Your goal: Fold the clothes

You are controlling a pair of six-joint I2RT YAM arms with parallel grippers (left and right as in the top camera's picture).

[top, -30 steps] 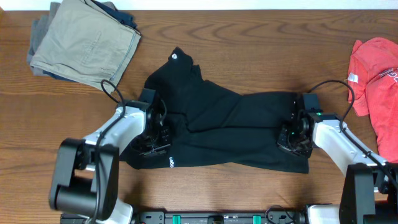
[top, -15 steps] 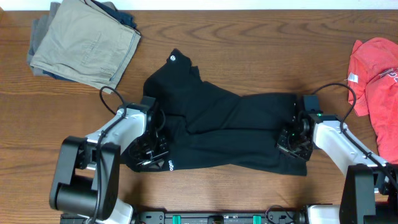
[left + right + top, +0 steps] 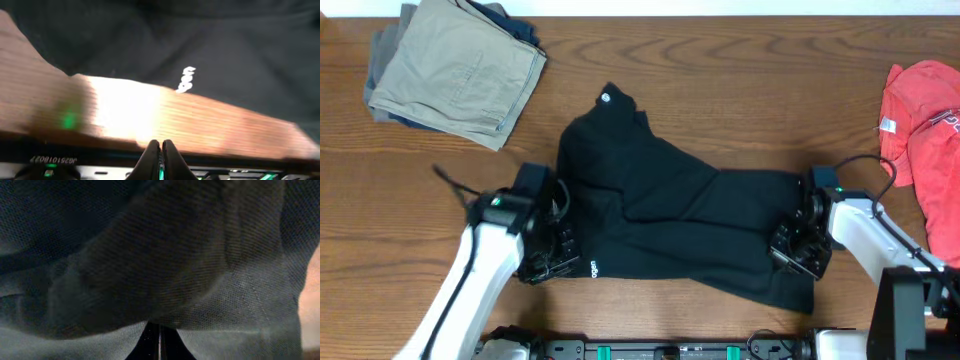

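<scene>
While the clothes (image 3: 690,215) are lying spread on the table (image 3: 740,70), the right pincer (image 3: 798,250) is pinching their right edge; the left pincer (image 3: 552,262) is sitting closed at their left edge. Both ends should be rising evenly, keeping the fold straight. Only the left wrist view is showing no cloth between its tips.

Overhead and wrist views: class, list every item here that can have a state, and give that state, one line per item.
black garment: laid out, creased, one flap lapped over, not yet neatly folded.
khaki trousers: folded, at the far left corner.
red T-shirt: crumpled, at the right edge.
left gripper: shut, at the garment's left edge; no cloth seen between its fingers.
right gripper: shut on the black garment's right end.
</scene>
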